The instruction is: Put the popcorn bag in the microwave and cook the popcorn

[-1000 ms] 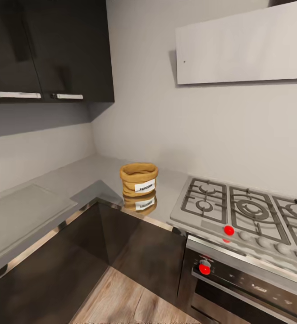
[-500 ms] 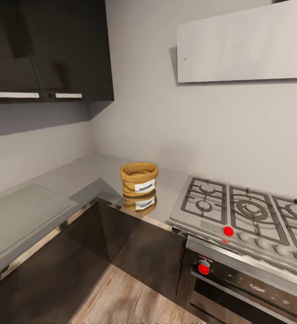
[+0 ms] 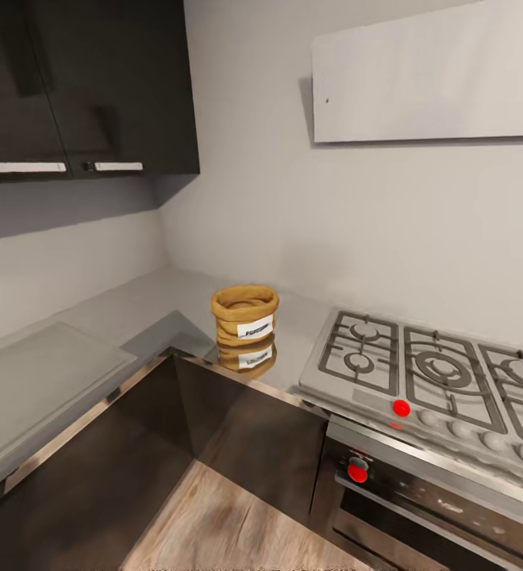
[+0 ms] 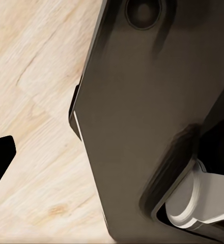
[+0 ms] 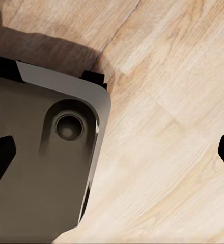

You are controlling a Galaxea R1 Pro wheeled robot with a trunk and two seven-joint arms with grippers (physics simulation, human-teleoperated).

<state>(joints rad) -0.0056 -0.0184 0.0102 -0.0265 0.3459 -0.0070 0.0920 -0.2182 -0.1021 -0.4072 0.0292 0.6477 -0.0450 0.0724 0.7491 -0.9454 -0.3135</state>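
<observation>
Popcorn bag (image 3: 244,316) sits upright on the countertop (image 3: 134,313) at the inner corner, just left of the hob (image 3: 428,377). Likely light, soft cloth, so you should pinch the rolled rim or squeeze the sides gently. Can't tell gripper states; wrist views face floor.

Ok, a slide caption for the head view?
Popcorn bag upright on the grey countertop corner, left of the gas hob.

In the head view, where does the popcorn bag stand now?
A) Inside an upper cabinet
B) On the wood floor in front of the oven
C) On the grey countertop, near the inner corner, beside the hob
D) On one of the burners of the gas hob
C: the popcorn bag stands upright on the countertop, apart from the gas hob, near the corner edge.
</observation>
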